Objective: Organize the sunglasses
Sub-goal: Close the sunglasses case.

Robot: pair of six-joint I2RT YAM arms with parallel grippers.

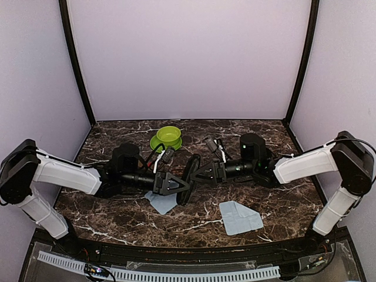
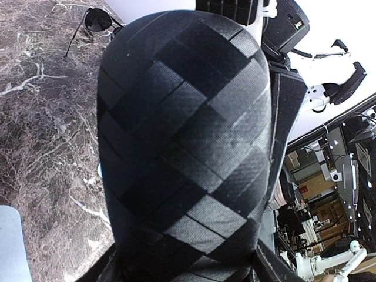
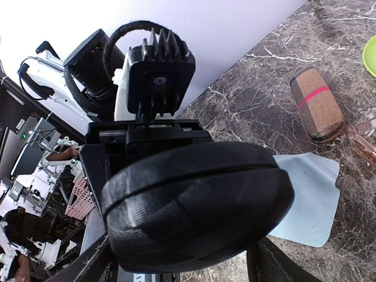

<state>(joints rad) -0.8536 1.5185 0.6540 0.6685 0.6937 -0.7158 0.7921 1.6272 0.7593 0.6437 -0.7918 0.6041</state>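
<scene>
Both arms are extending inward low, left arm [image 1: 64, 176] and right arm [image 1: 302, 164] meeting nose-to-nose; left gripper [image 1: 183, 187] is clamping the black case [image 2: 188, 147]; right gripper [image 1: 198, 173] is straddling it, contact unclear.

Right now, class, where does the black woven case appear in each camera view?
Top external: black woven case at frame centre, edge-on.
Left wrist: the case fills mid-frame.
Right wrist: the case, lower centre.
Shared landmark: dark marble tabletop, in all three.
</scene>
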